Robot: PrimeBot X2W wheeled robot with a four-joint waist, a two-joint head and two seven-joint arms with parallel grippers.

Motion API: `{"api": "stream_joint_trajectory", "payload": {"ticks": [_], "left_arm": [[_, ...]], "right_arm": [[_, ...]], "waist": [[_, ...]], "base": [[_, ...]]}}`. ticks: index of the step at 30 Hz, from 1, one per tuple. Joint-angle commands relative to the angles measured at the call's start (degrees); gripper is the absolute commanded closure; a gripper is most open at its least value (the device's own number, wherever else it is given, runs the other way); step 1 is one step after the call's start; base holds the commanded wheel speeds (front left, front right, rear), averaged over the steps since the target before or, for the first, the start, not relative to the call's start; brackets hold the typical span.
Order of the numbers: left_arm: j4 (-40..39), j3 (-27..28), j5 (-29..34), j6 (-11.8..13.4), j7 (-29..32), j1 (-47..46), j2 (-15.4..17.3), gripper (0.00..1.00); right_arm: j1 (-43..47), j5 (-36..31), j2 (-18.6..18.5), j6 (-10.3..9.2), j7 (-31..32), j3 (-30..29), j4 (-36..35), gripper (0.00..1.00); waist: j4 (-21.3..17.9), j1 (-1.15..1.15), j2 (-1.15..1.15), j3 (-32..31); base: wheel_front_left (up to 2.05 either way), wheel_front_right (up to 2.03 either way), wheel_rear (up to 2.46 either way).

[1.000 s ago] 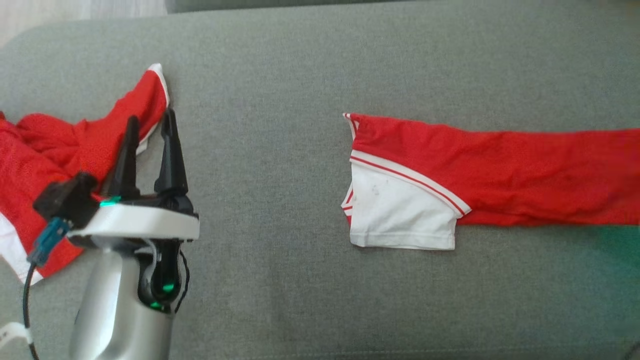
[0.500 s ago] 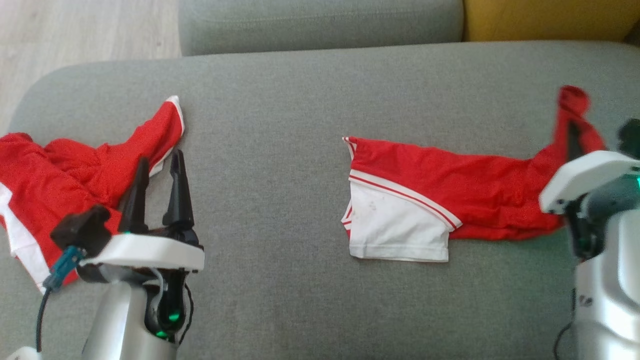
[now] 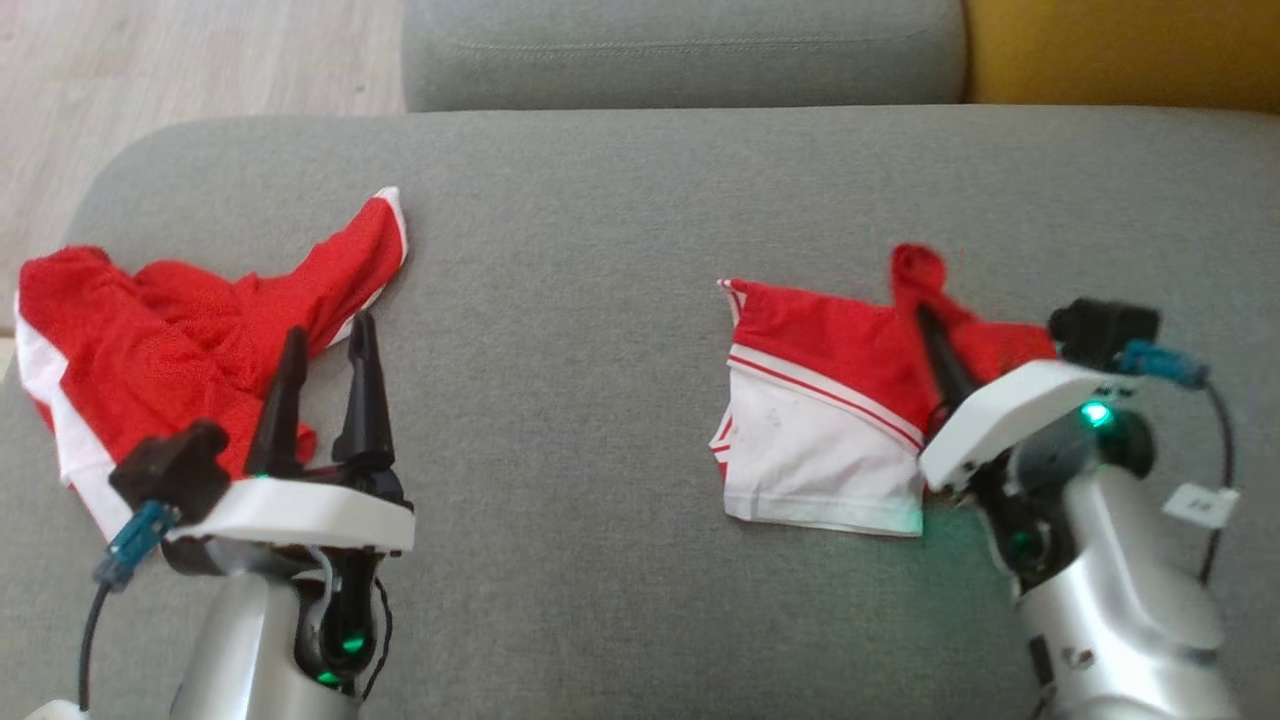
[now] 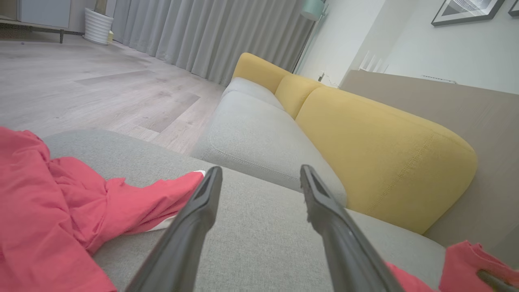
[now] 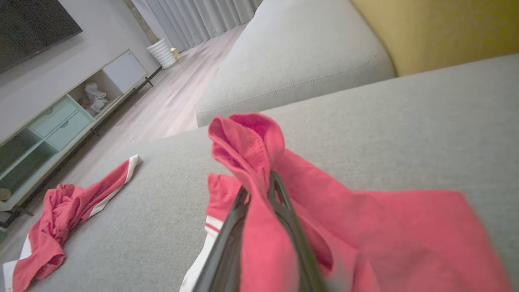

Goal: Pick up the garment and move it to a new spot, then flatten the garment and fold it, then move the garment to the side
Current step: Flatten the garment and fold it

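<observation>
Reaching in from the lower right of the head view, the right arm's pale forearm slants up and to the left. The right gripper has its jaws pressed together, pinching a bunched red fold of the garment. In the right wrist view the cloth is pinched between the two dark fingers, and a loop of it stands up above their tips. The rest of the garment lies on the grey sofa seat, right of centre, with its white, red-striped panel nearest the robot. The left arm rises from the lower left, its forearm close to upright in the head view. The left gripper has its jaws spread with nothing between them. Its fingers point up the seat at the edge of a second red garment, which lies crumpled at the seat's left end. Whether they touch it cannot be told. A yellow cushion sits beyond the seat at the far right.
</observation>
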Motion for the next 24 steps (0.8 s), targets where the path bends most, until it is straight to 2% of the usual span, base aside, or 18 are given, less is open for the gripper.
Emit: {"api": "stream_joint_trajectory", "payload": {"ticks": [1,14,15,16,20,24], "left_arm": [[-2.03,1.09,-0.38,0.21,-0.69,-1.61,0.7,0.0],[-1.57,0.09,-0.85,0.34,-0.69,-2.28,0.7,0.0],[-1.51,0.13,-0.86,0.34,-0.69,-2.32,0.7,0.0],[-1.46,0.19,-0.87,0.35,-0.69,-2.33,0.7,0.0],[-1.16,0.37,-0.9,0.41,-0.69,-2.17,0.7,0.0],[-0.93,0.71,-0.86,0.49,-0.69,-1.95,0.7,0.0]], "right_arm": [[-1.69,1.45,0.18,-0.05,-1.56,2.36,-0.69,1.0],[-6.67,15.07,0.19,-0.05,-14.51,13.44,15.6,1.0],[-7.22,16.12,0.19,-0.05,-15.21,14.92,16.11,0.15],[-7.57,17.82,0.19,-0.05,-15.61,16.42,16.44,0.0],[-8.68,23.95,0.19,-0.05,-17.17,21.98,17.34,0.0],[-10.58,25.44,0.19,-0.05,-18.61,24.86,19.81,0.0]], "waist": [[0.65,0.0,0.0,0.57],[3.35,0.0,0.0,2.66],[3.4,0.0,0.0,2.73],[3.42,0.0,0.0,2.78],[3.21,0.0,0.0,2.73],[2.54,0.0,0.0,2.4]], "base": [[0.0,0.0,0.0],[0.0,0.0,0.0],[0.0,0.0,0.0],[0.0,0.0,0.0],[0.0,0.0,0.0],[0.0,0.0,0.0]]}}
